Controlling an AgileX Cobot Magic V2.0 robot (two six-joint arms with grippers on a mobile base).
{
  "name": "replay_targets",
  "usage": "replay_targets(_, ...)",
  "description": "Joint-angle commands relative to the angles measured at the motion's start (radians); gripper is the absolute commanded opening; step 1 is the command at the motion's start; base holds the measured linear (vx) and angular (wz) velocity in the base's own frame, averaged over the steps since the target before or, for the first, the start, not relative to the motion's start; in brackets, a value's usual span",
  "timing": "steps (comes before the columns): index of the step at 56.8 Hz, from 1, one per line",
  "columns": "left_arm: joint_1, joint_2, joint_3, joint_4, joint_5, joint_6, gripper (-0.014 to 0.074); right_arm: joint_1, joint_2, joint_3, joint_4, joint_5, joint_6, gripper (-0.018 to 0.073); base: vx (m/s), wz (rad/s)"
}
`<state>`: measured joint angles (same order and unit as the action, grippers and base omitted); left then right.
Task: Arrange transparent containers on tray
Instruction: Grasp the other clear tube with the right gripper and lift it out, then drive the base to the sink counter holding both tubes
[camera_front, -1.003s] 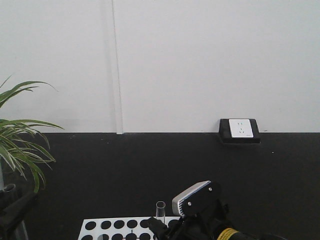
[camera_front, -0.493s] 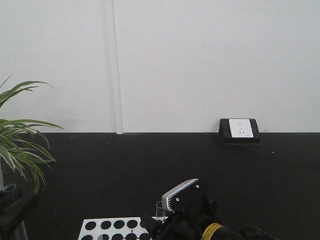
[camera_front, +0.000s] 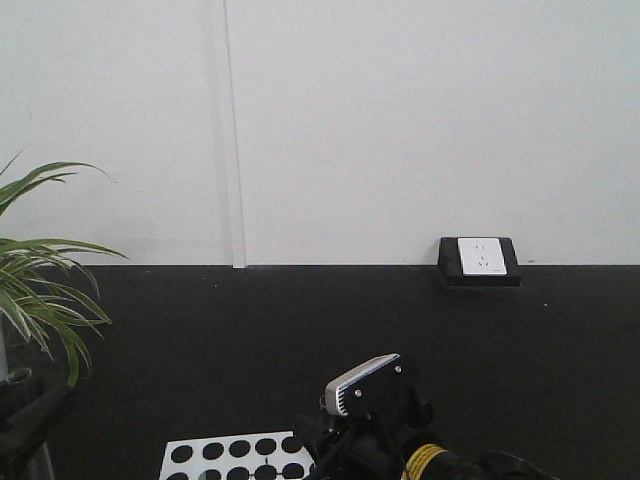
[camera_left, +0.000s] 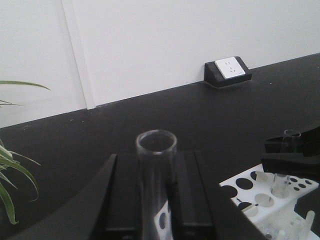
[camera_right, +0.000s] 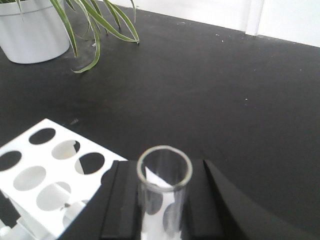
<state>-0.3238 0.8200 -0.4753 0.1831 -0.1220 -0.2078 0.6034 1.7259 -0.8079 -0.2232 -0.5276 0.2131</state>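
- A plain white wall (camera_front: 400, 120) fills the upper half of the front view.
- A matte black surface (camera_front: 200, 350) runs below it and meets the wall along a straight line.
- A green long-leaved plant (camera_front: 40, 290) stands at the left side in a round white pot (camera_right: 32, 30).
- A white plastic rack with round holes (camera_right: 37, 157) sits on the surface, just beside the right arm.
- The black left pincer (camera_left: 156, 165) is pressed onto a clear glass test tube (camera_left: 156, 195), one finger on each side. The tube stands upright, its open rim above the fingertips.
- The black right pincer (camera_right: 164, 172) pinches a second clear glass test tube (camera_right: 162, 210). This tube is also upright, next to the rack's edge.
- A white socket in a black housing (camera_front: 480, 260) sits where the surface meets the wall, well apart from the rack.
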Motion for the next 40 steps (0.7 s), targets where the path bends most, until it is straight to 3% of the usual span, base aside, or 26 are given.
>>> replay_targets(1, -0.004, -0.008, -0.03, -0.01, -0.087, 0.0, 0.0129, -0.002, -0.087, -0.05, 0.001, -0.054, -0.004, 0.0016, 0.0, 0.0)
replay_targets(20, -0.004, -0.008, -0.032, -0.01, -0.118, -0.001, 0.0129, -0.002, -0.253, -0.251, 0.001, 0.26, -0.004, 0.0012, 0.0, 0.0)
replay_targets(31, -0.004, -0.007, -0.103, -0.01, -0.101, -0.001, 0.0129, -0.002, -0.4, -0.261, 0.001, 0.332, -0.004, 0.0012, 0.0, 0.0)
replay_targets(40, -0.004, -0.007, -0.202, -0.009, -0.027, -0.001, 0.0131, -0.004, -0.58, -0.261, -0.022, 0.535, -0.058, 0.0012, 0.0, 0.0)
